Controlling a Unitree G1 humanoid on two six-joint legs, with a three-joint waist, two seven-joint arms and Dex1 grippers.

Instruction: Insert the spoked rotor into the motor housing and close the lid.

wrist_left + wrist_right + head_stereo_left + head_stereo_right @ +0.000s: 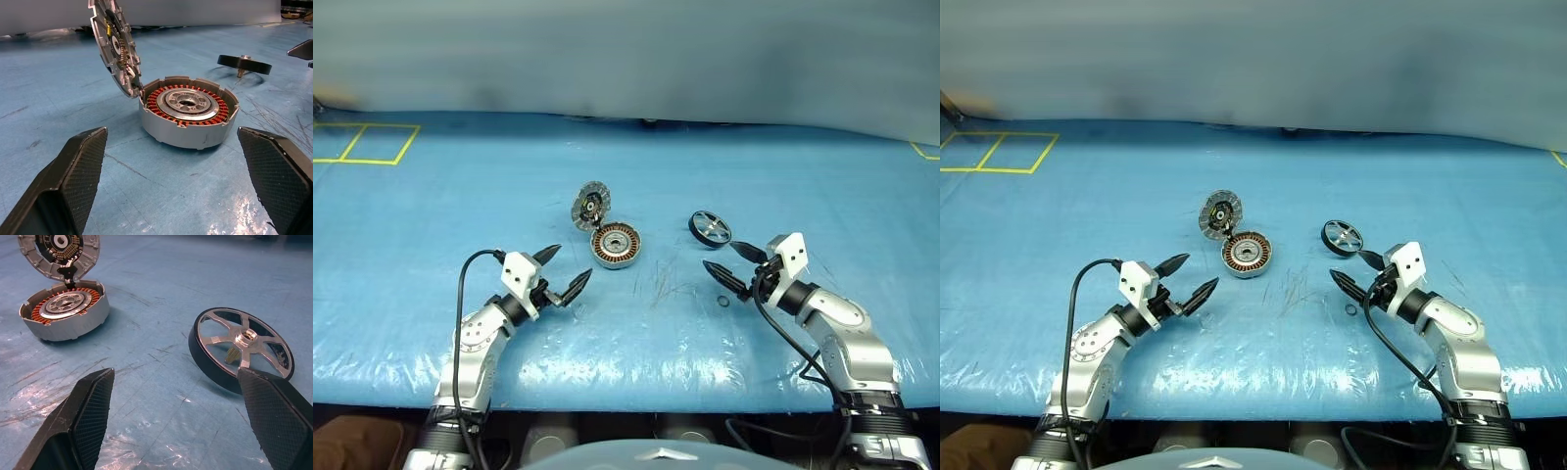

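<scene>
The motor housing [616,245] sits mid-table, a silver cup with copper windings, and its hinged lid [590,207] stands raised open behind it. The spoked rotor [710,229], a black ring with silver spokes, lies tilted on the blue table to the housing's right. My left gripper [562,271] hovers open a little in front and to the left of the housing, nothing between its fingers. To the right, my right gripper [736,264] is open and empty just in front of the rotor. In the right wrist view the rotor [242,348] lies ahead beside one fingertip [276,418].
A tiny black O-ring [723,302] lies on the table [636,343] just below the right gripper. Yellow tape squares [362,144] mark the far left corner. The blue plastic cover is scuffed in front of the housing.
</scene>
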